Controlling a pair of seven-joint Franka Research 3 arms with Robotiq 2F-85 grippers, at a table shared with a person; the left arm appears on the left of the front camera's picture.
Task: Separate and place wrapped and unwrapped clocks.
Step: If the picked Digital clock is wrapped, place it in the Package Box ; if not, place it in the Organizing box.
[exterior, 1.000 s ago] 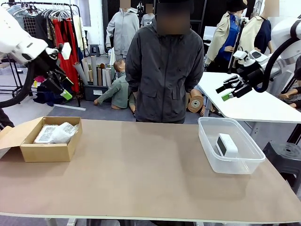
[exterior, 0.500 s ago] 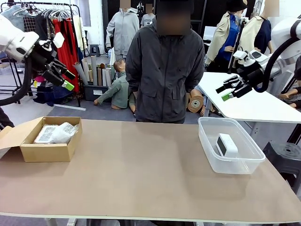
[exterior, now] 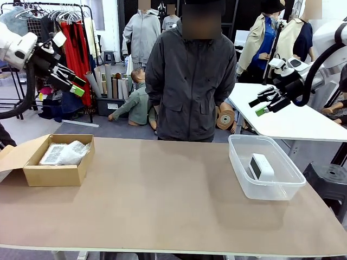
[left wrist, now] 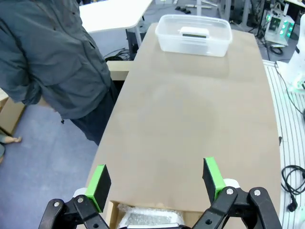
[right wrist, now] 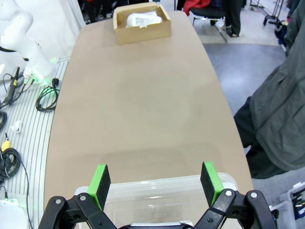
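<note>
Front view: both claws, left (exterior: 75, 85) & right (exterior: 260, 107), spread wide, empty. Wrapped clocks (exterior: 65, 153) in box look crinkly, slippery; grab across short sides. Bare clock (exterior: 261, 166) smooth, rigid.

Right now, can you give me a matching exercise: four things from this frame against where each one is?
Things:
1. white clock
2. wrapped clocks
3. left gripper
4. right gripper

Places:
A. in the cardboard box
B. raised above the box
C. in the clear tub
D. raised above the tub

Pairs: 1-C, 2-A, 3-B, 4-D
</note>
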